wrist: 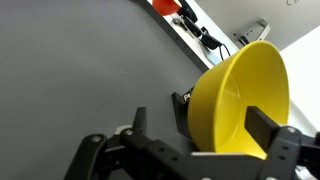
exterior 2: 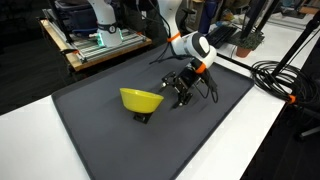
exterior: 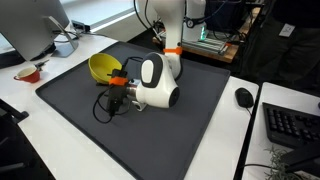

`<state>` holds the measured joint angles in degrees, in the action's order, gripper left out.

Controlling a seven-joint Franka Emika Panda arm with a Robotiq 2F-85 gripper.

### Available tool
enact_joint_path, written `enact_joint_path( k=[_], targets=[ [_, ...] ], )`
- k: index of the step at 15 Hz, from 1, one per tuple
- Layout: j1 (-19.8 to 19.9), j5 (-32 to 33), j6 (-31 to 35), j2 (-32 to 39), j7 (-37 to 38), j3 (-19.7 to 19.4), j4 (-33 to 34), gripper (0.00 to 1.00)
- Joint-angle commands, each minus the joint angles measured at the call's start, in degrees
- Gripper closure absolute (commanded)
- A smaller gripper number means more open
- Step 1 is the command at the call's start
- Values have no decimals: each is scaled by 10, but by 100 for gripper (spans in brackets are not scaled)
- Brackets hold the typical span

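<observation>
A yellow bowl (exterior: 101,67) (exterior 2: 142,99) stands tilted on a small black block (exterior 2: 143,117) (wrist: 181,108) on a dark grey mat (exterior: 185,135) (exterior 2: 95,145). My gripper (exterior: 112,90) (exterior 2: 180,95) (wrist: 203,128) is low over the mat, right beside the bowl, with its jaws open and empty. In the wrist view the bowl (wrist: 240,95) is on the right, partly behind the right black finger, its open side facing the camera. Whether a finger touches the rim cannot be told.
The mat lies on a white table. A red cup (exterior: 30,73) and a monitor (exterior: 35,25) stand beyond the mat's edge. A mouse (exterior: 244,97) and a keyboard (exterior: 292,125) lie beside the mat. Thick black cables (exterior 2: 285,80) run along the table.
</observation>
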<state>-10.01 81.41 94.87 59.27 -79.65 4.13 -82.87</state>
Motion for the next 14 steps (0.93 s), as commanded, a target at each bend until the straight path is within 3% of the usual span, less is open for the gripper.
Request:
enact_joint_path(
  k=[1, 3, 6, 12, 13, 14],
  targets=[
    [-16, -31, -37, -70, 15, 17, -73, 0],
    [-17, -39, -30, -112, 34, 33, -117, 0],
    [-6, -28, 39, -195, 92, 64, -201, 0],
    [-23, 22, 149, -354, 173, 99, -350, 0],
    [-26, 30, 168, -368, 178, 105, -358, 0],
    [-29, 5, 133, -312, 151, 94, -296, 0]
  ],
)
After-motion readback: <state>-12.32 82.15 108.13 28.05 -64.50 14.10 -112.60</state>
